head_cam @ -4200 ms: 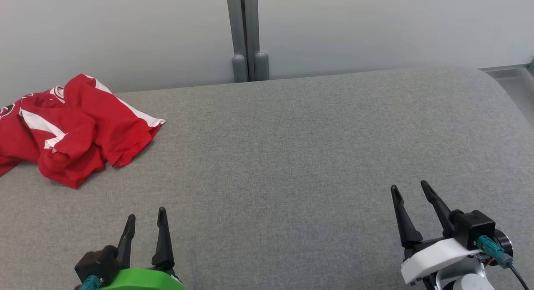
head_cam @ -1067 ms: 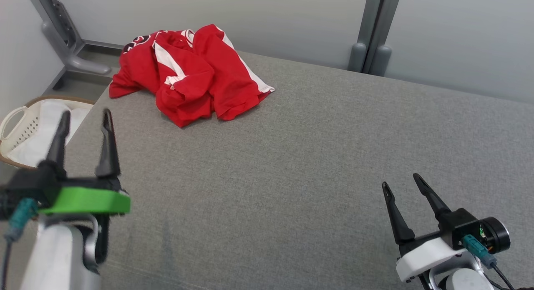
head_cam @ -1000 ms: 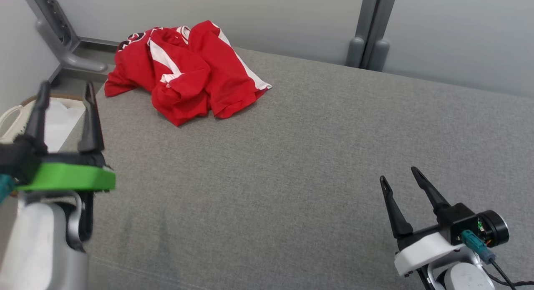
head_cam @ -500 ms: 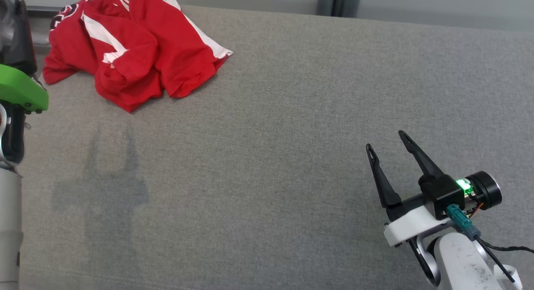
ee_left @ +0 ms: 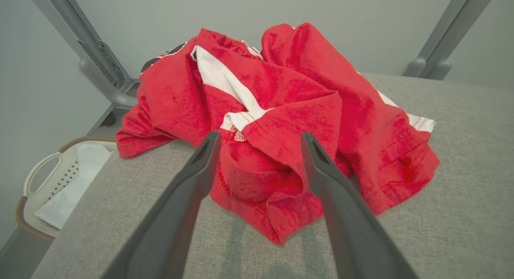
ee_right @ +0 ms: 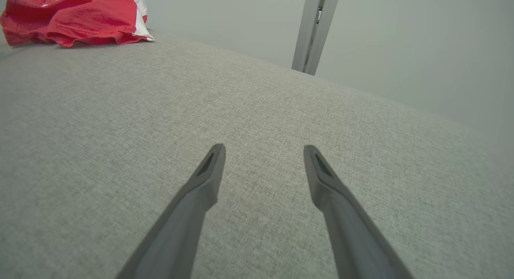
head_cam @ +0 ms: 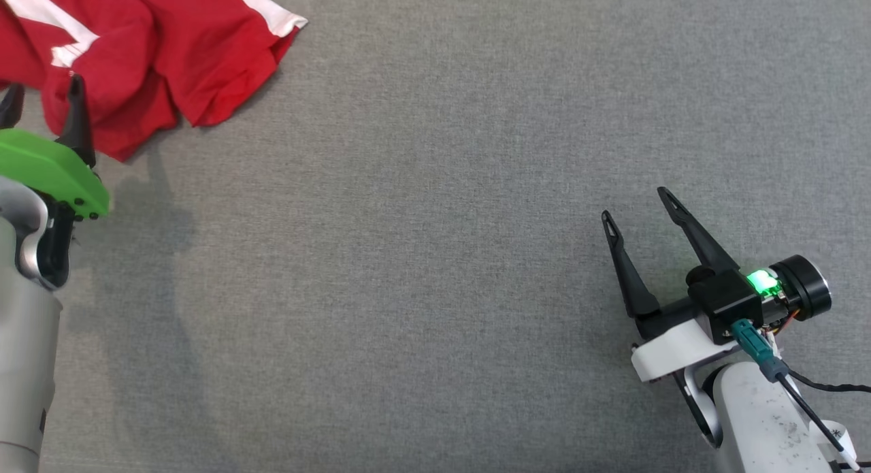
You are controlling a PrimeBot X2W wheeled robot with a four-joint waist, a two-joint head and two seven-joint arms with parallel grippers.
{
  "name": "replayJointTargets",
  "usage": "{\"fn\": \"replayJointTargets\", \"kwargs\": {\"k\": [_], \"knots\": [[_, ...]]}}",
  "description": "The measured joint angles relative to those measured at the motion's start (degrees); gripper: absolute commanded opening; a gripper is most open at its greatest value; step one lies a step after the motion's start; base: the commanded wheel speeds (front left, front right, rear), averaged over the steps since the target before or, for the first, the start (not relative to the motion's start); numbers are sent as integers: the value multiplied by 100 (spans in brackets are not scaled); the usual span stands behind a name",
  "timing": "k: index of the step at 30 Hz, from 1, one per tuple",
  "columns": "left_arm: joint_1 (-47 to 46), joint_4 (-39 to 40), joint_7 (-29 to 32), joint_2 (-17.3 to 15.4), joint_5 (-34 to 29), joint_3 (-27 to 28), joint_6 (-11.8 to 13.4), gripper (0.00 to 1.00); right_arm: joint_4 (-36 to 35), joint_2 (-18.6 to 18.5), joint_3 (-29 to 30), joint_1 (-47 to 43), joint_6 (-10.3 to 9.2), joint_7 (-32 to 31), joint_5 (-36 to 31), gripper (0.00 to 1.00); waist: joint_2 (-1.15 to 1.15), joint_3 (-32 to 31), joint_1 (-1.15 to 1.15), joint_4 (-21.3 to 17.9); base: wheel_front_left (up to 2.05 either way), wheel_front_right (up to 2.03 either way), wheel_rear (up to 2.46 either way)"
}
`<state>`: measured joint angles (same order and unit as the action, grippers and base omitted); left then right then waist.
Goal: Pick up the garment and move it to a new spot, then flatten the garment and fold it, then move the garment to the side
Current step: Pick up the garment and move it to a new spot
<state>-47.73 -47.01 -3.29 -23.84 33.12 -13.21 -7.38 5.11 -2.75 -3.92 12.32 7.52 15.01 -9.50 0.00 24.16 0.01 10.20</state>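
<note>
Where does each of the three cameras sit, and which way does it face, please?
Head view: on the head, facing steeply down at the grey surface; left gripper by the red garment, right gripper lower right.
Left wrist view: on that wrist, facing along its open fingers at the garment.
Right wrist view: on that wrist, facing low across the surface; open fingers.
Shared: the garment, in all three.

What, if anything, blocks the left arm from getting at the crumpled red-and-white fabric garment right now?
Probably nothing, so likely yes. The left gripper is open and aimed at the crumpled red-and-white garment, whose near folds lie just ahead of it on the grey cloth surface, with nothing between them.
</note>
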Motion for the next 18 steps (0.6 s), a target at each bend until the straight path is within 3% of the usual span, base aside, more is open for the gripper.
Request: {"fn": "replayJointTargets", "kwargs": {"k": [6, 16, 17, 18], "knots": [[-170, -115, 250, -71, 282, -550, -1, 100, -53, -1, 45, 6, 0, 0, -58, 100, 0, 280, 0, -78, 0, 0, 0], [-544, -532, 797, -248, 688, -848, -1, 100, -92, 0, 70, 61, 0, 0, -65, 100, 0, 516, 0, -191, 0, 0, 0], [-571, -589, 878, -249, 723, -862, -1, 91, -92, 1, 70, 67, 0, 0, -59, 100, 0, 526, 0, -203, 0, 0, 0], [-581, -633, 925, -252, 745, -877, -1, 57, -92, 1, 69, 70, 0, 0, -53, 100, 0, 531, 0, -212, 0, 0, 0]]}}
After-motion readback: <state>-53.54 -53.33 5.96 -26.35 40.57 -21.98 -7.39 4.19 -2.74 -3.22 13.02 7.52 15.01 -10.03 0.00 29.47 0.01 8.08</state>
